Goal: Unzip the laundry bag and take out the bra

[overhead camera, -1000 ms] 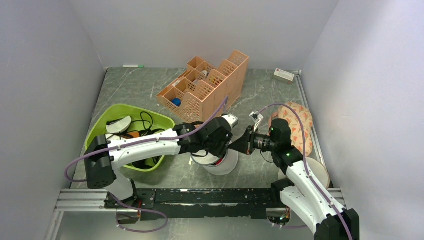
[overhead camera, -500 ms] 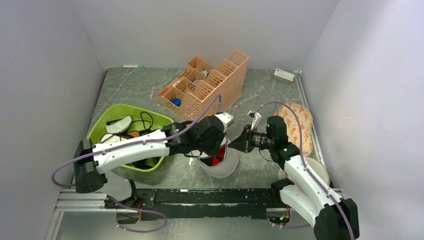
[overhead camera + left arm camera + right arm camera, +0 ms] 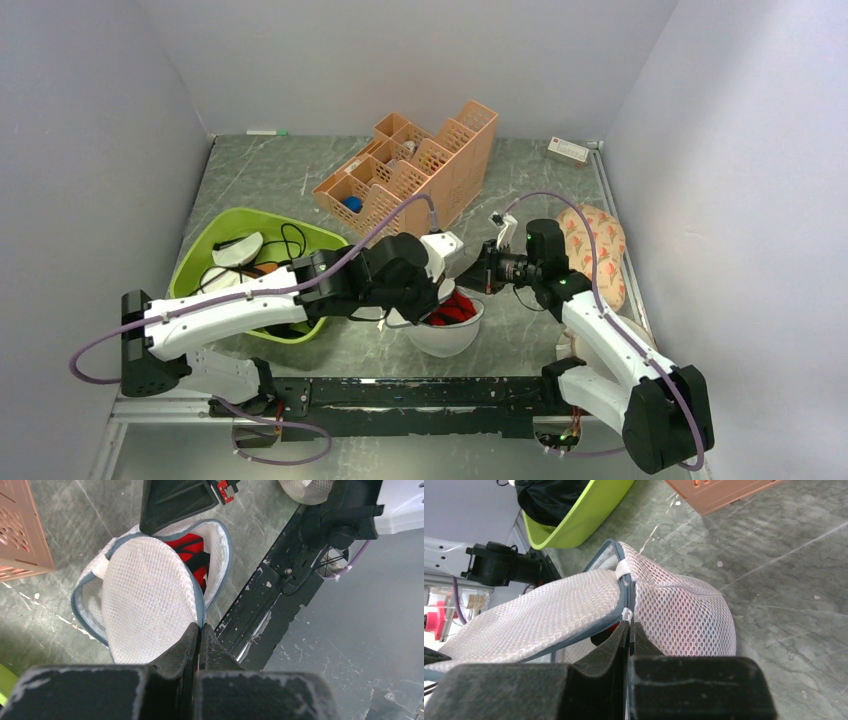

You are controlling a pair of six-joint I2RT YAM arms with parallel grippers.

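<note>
Left wrist view, nearest first: catches the left tool [image 3: 198, 632] pinched narrow on the rim of the lid [image 3: 150, 595], lifting that mesh flap up and back to keep the mouth of the bag [image 3: 218, 545] gaping. Bares the bra [image 3: 189, 549] just beyond, red, lying inside the bag under the raised lid, not yet out.

From the right wrist: shows the right tool [image 3: 629, 629] clamped thin on the grey zip seam at the join of lid and wall. Likely pins the drum against the left pull and stops it sliding over the bench [image 3: 280, 170].

Leaves no free tool for the bra. By judgement, calls for one grip to let go and reach into the opening, best the right, given the left's job of propping the lid. Risks the flap dropping over the bra on any release by the left.

From above: places the bag close to the near rail, between both arms, mouth up. Puts a green tub [image 3: 232, 222] to its left, a floral cloth [image 3: 602, 250] to its right and a peach organiser [image 3: 420, 170] farther back, all apart from the bag.
</note>
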